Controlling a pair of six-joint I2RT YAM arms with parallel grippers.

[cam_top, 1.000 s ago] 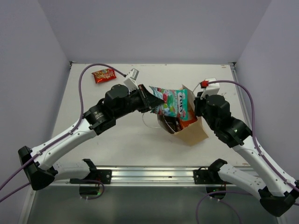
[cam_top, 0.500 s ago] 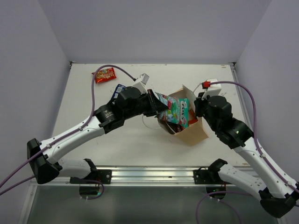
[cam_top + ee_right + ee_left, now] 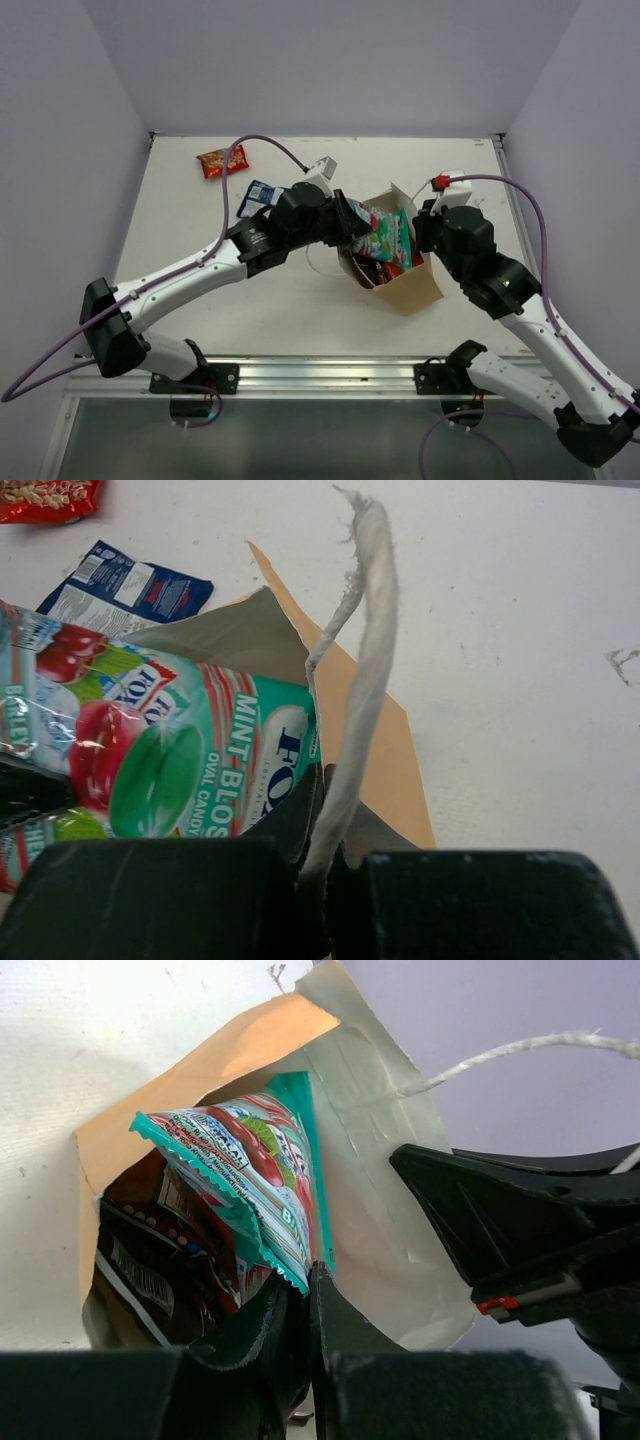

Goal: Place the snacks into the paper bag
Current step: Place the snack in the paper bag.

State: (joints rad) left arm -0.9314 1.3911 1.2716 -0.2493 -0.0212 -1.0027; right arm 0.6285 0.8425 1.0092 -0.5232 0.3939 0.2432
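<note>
Plainly glossy teal-green mint packet point(image 3: 200, 765)

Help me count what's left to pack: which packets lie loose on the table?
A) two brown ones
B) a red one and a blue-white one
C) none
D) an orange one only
B: the red packet and the blue-white packet lie on the table, apart from the paper bag.

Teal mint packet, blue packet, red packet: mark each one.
teal mint packet point(image 3: 215, 765), right wrist view, on its printed front face.
blue packet point(image 3: 258, 193), top external view, on its middle.
red packet point(image 3: 212, 162), top external view, on its middle.
</note>
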